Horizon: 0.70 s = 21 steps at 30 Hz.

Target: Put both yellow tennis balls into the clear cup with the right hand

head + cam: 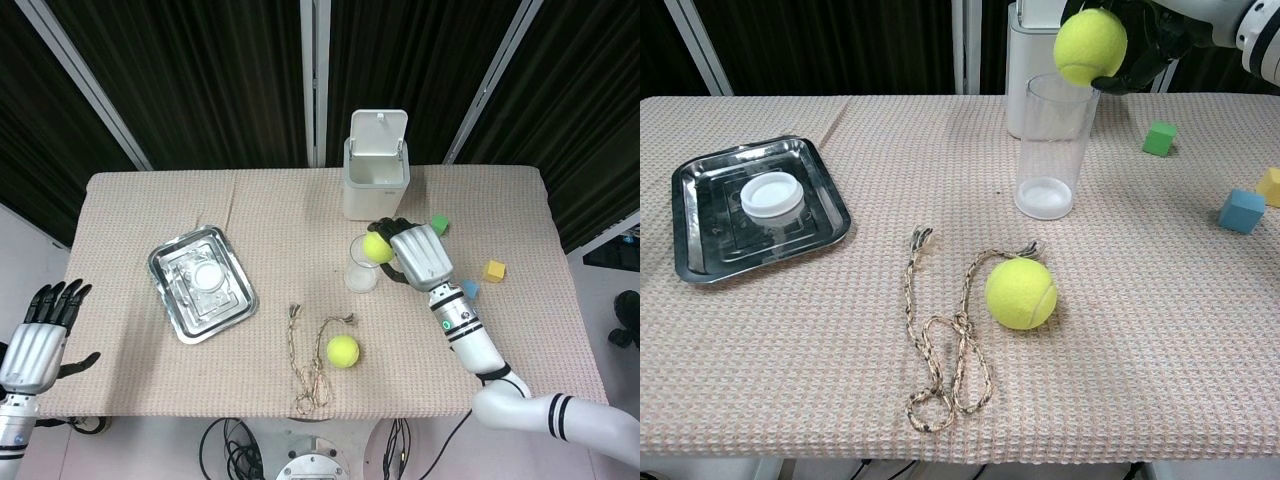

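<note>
My right hand (417,254) (1160,30) grips a yellow tennis ball (377,247) (1090,46) just above the rim of the clear cup (365,264) (1051,147), slightly toward the cup's right side. The cup stands upright and empty on the woven cloth. A second yellow tennis ball (342,350) (1021,294) lies on the cloth nearer the front edge, beside a coil of rope. My left hand (40,336) hangs open off the table's left front corner, holding nothing.
A white lidded bin (376,166) (1047,40) stands right behind the cup. The rope (312,362) (945,330) lies left of the loose ball. A steel tray (200,283) (750,205) with a white lid sits at the left. Green (1159,138), blue (1241,210) and yellow (493,271) cubes lie at the right.
</note>
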Tool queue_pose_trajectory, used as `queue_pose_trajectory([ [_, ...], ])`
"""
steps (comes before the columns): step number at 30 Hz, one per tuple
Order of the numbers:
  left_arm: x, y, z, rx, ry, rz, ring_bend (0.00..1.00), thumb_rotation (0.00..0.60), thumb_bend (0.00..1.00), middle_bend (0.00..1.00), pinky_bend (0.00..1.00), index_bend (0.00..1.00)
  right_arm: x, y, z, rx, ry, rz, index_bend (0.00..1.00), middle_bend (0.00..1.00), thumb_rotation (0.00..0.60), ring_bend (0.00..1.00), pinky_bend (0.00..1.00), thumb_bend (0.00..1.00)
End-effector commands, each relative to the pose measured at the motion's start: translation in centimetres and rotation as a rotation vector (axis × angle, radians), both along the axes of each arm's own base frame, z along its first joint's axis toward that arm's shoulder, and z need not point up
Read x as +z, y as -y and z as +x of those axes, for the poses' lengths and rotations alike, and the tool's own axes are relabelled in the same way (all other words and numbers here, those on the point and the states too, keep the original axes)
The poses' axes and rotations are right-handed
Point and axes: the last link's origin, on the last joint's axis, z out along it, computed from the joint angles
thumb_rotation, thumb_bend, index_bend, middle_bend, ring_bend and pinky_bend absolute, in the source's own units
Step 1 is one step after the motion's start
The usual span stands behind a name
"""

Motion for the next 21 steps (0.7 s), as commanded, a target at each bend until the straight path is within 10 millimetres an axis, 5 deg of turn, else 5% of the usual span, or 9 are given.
queue_pose_trajectory([
  [1,0.1,0.0,0.0,-0.004,-0.008,0.009,0.0,0.6,0.05,0.01,0.0,0.04,-0.3,-0.1,-0.2,-0.039,-0.004,0.066,0.05,0.11,0.6,0.06,0.35,0.16],
  [3,0.2,0.1,0.0,-0.008,-0.001,0.014,0.0,0.6,0.05,0.01,0.0,0.04,0.0,0.1,0.2,-0.033,0.025,0.061,0.0,0.02,0.6,0.0,0.23,0.12],
  [12,0.4,0.0,0.3,-0.022,0.008,0.017,0.0,0.6,0.05,0.01,0.0,0.04,1.2,-0.4,1.0,0.022,0.095,0.037,0.0,0.0,0.6,0.0,0.19,0.1],
  [21,0.3,0.1,0.4,-0.019,0.009,0.014,0.0,0.6,0.05,0.01,0.0,0.04,0.5,-6.5,1.5,0.183,0.044,0.157,0.0,0.01,0.6,0.0,0.17,0.12],
])
